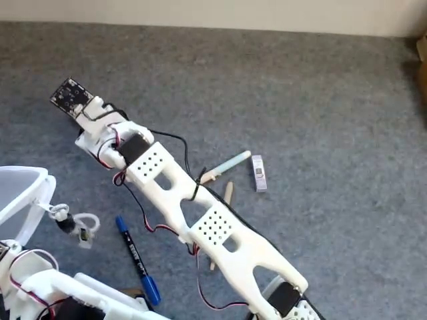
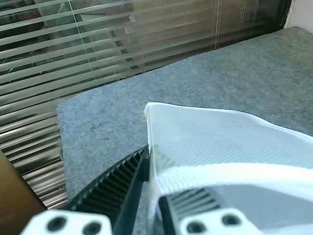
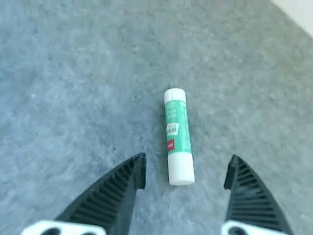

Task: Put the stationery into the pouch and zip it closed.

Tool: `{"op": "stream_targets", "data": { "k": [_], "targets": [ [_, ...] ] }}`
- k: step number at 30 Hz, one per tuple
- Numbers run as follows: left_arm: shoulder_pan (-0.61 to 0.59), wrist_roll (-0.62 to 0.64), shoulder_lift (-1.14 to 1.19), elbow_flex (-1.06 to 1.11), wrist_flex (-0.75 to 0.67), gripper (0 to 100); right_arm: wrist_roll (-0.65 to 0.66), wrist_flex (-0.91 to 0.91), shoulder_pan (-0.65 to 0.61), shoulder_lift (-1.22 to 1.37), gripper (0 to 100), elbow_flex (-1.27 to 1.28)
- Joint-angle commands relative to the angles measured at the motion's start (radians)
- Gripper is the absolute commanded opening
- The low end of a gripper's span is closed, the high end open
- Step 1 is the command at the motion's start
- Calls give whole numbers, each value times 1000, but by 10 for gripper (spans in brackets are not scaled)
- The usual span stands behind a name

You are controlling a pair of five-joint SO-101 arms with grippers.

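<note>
A green and white glue stick lies on the grey carpet, and my right gripper hovers open just above it, one finger on each side of its near end. In the high view the right arm stretches diagonally to the upper left, with its wrist covering the glue stick. My left gripper is shut on the edge of the white mesh pouch. The pouch hangs at the left edge of the high view, its zip pull dangling beside it.
A blue marker lies near the pouch. A light blue pen, a wooden pencil and a small white eraser lie beside the right arm. Window blinds stand beyond the carpet edge.
</note>
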Motion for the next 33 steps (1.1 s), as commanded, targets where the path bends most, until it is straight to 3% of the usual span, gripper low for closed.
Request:
{"op": "stream_targets", "data": {
  "k": [1, 12, 15, 24, 33],
  "targets": [
    [-5, 6, -7, -21, 3, 6, 11, -68, 8, 1, 249, -16],
    [-5, 6, -7, -24, 2, 6, 14, -131, 12, 111, 249, -16],
    [-5, 6, -7, -24, 0, 6, 74, -128, 10, 134, 248, -16],
    [-5, 6, -7, -24, 0, 6, 150, -124, 13, 162, 39, -25],
    [-5, 6, -7, -24, -2, 6, 147, 13, 41, 38, 26, -28]
  ]
}}
